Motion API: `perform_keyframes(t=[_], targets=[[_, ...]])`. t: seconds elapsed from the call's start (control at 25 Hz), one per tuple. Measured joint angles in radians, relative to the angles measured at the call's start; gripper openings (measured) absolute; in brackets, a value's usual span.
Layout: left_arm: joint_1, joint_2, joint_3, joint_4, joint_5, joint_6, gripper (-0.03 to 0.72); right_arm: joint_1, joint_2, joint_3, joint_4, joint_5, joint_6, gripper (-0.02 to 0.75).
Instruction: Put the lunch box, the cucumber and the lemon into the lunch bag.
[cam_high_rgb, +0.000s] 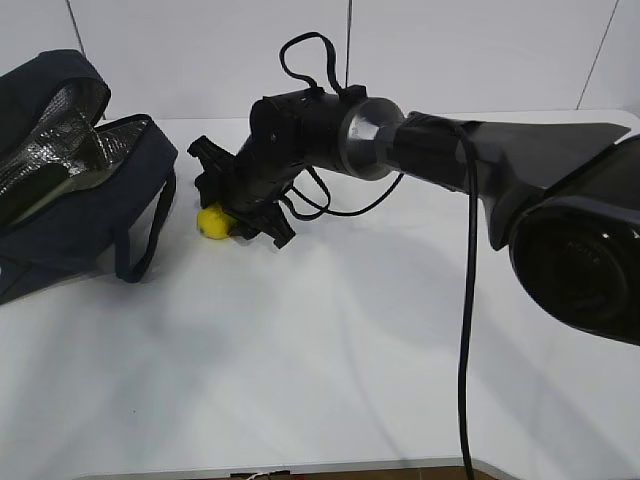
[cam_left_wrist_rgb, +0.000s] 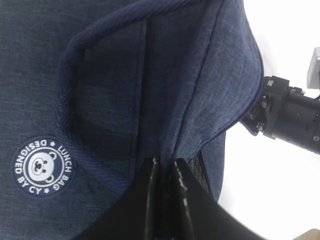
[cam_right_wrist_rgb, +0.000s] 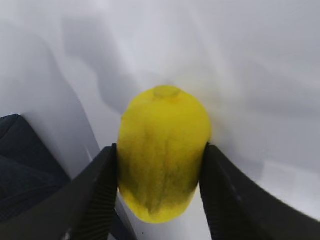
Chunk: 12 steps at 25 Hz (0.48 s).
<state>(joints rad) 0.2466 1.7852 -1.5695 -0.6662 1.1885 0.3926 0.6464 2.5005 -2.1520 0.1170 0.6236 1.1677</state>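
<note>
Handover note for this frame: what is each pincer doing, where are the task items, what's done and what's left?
Left pincer: shut, pinching the lunch bag fabric at its edge.
Right pincer: fingers against both sides of the lemon, which sits on the table beside the bag.
The bag is open, foil lining visible.
Lunch box and cucumber: not in view; whether they are in the bag cannot be told.
Left: lift the lemon into the bag.

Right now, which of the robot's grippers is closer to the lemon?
The right gripper: its fingers sit against both sides of the lemon. The left gripper is away at the lunch bag, pinching its fabric edge.
</note>
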Motion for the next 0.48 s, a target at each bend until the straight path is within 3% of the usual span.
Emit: perform_keyframes(t=[0.48], targets=[[0.000,0.000,0.000,0.000,0.002,0.000,0.011,0.002,0.000,-0.002,-0.023,0.008,-0.079,0.361]])
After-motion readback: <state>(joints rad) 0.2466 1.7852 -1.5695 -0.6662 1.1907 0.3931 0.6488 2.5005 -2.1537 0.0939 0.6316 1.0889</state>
